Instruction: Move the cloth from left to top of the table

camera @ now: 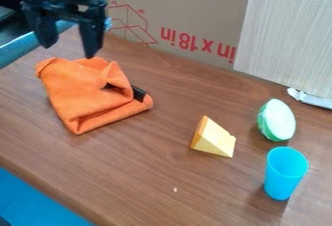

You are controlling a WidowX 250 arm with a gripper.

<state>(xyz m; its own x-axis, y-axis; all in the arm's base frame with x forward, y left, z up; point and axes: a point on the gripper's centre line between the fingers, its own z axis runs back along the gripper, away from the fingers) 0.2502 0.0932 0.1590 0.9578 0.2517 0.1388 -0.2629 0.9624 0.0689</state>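
- Your cloth (91, 96) lies bunched and folded on the left part of the worktop (149, 186), with a dark piece showing at its right-hand fold.
- Your end effector (70, 49) is at the upper left, just behind the cloth's far edge as you see it, its two fingers spread well apart with nothing between them.
- You can't tell from this angle exactly how high the fingertips sit over the worktop; no grip on the cloth shows.
- By my reading, you have the end effector near the cloth and ready, but the grasp, the carry and the release are all left to do.
- Take "top" as the far side, along the cardboard (185, 11): the cloth is at the left, so I'd count the move as not done.
- Your next step is likely to line up over a raised fold, lower, and close on it.
- For the finish, you need the cloth set down near the far edge and let go, clear of the cheese (214, 138), the green piece (277, 120) and the cup (284, 174), which stand apart on the right.
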